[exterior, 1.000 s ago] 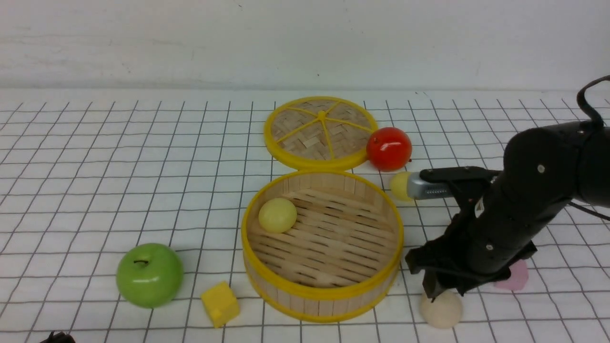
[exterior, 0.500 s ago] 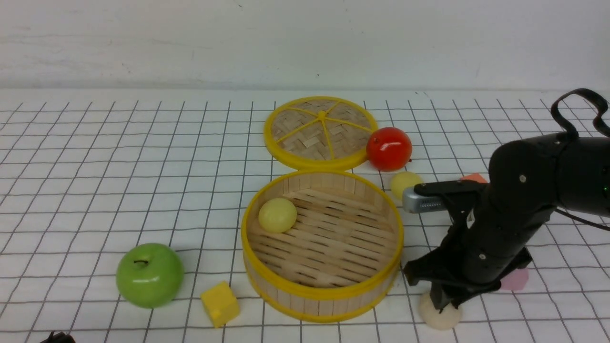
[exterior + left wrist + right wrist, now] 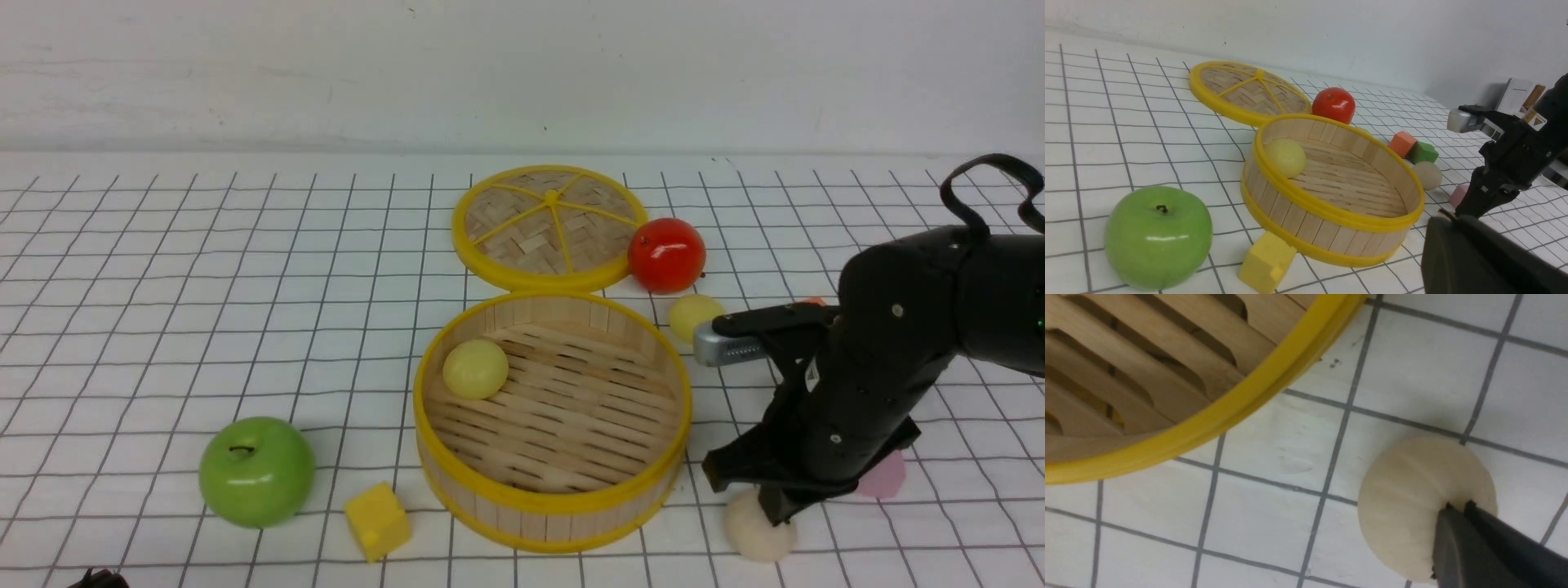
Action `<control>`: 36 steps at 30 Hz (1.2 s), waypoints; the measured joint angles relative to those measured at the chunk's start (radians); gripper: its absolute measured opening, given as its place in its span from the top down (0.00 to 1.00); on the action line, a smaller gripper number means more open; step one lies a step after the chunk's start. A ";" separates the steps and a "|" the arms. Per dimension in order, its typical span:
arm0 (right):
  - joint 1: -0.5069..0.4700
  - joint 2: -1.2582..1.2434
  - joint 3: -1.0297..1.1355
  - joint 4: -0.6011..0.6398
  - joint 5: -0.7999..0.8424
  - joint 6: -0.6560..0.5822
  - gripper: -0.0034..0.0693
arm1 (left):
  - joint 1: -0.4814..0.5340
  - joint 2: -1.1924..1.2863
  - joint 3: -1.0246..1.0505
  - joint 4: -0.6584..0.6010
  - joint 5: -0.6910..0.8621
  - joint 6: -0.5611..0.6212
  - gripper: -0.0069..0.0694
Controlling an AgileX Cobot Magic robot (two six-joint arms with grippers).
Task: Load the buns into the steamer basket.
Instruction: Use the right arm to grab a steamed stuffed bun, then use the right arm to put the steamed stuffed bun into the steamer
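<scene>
Right claw closes on a bun just beside the basket.
The steamer basket point(image 3: 552, 506), lower centre, holds one pale yellow bun point(image 3: 475, 369). At lower right the right gripper point(image 3: 771, 510), wide apart a second ago, now pinches the off-white bun point(image 3: 755, 535) on the table, likely ready to lift. The left gripper point(image 3: 1449, 228) sits closed.
</scene>
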 joint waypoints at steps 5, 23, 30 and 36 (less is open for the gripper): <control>0.000 -0.082 0.000 -0.001 0.023 -0.004 0.97 | 0.000 0.000 0.000 -0.001 0.000 0.000 0.90; 0.000 -0.150 -0.219 0.326 0.072 -0.276 0.97 | 0.000 0.000 0.000 -0.002 0.000 0.000 0.89; 0.000 0.062 -0.366 0.530 0.002 -0.436 0.96 | 0.000 0.000 0.000 -0.002 0.000 0.000 0.89; 0.000 0.252 -0.458 0.559 -0.090 -0.497 0.95 | 0.000 0.000 0.000 -0.002 0.000 0.000 0.89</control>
